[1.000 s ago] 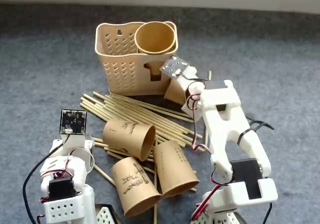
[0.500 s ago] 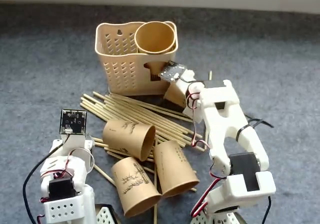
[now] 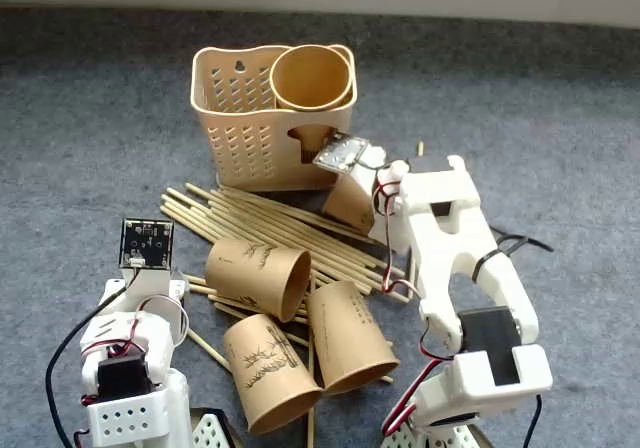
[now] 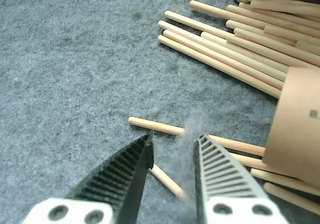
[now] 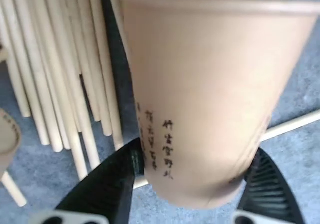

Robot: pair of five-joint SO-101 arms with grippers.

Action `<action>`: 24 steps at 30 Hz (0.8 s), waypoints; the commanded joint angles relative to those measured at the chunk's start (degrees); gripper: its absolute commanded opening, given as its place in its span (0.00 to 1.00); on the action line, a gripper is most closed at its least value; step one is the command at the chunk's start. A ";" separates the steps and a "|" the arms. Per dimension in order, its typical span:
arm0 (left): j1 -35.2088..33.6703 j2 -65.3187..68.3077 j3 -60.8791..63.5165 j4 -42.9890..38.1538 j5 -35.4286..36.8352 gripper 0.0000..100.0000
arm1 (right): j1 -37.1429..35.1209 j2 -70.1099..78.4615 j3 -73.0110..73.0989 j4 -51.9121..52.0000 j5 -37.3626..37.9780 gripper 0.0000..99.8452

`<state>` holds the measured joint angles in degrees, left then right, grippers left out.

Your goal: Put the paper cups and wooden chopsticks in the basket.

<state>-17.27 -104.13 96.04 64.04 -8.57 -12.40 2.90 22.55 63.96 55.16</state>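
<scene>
A beige slotted basket [image 3: 250,128] stands at the back with one paper cup [image 3: 311,76] upright inside it. Just in front of its near right corner, my right gripper [image 3: 362,190] is shut on another paper cup [image 3: 349,205]; its black fingers clamp the cup [image 5: 200,99] from both sides. Three more cups lie on their sides: [image 3: 259,276], [image 3: 349,334], [image 3: 266,370]. Wooden chopsticks [image 3: 280,230] lie fanned out on the carpet between basket and cups. My left gripper [image 4: 174,140] is open just above the carpet, over a stray chopstick [image 4: 165,129].
Grey carpet [image 3: 90,168] covers the whole surface, with free room left and right of the basket. The right arm's white body [image 3: 455,258] stretches over the ends of the chopsticks. A lying cup [image 4: 295,129] is close beside my left gripper.
My right gripper has drawn the held cup a little back from the basket's front, toward the chopsticks, and tilted. The left arm has not moved.
</scene>
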 commanded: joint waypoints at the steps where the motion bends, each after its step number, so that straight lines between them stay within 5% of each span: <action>1: -0.66 -0.31 1.10 -0.79 -0.44 0.14 | 0.31 -2.95 -0.22 4.70 0.88 0.23; 24: -0.66 -0.31 1.10 -0.79 -0.44 0.14 | 0.04 -48.57 10.86 12.44 0.70 0.23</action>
<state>-17.27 -104.13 96.04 64.04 -8.57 -12.48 -38.86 32.92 76.26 55.43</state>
